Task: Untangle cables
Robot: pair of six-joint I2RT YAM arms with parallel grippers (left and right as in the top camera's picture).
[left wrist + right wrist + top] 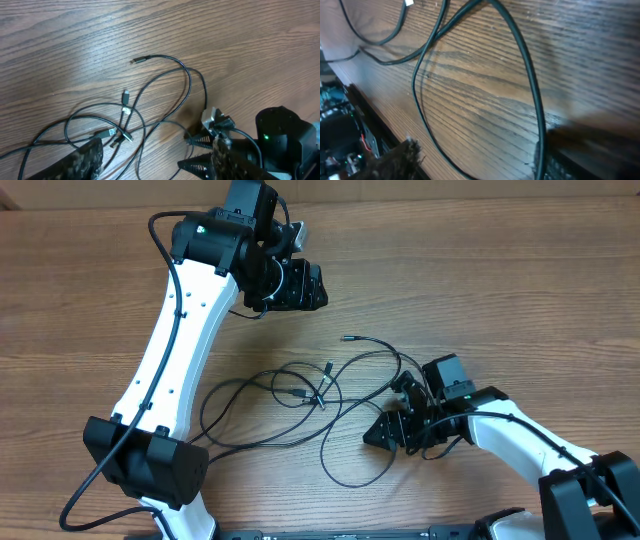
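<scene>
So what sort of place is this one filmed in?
Probably a robotics lab bench: a white left arm and right arm at a wood-grain table, with loose black cables between them.

No legible lettering, label, brand, number or sign in any view.
</scene>
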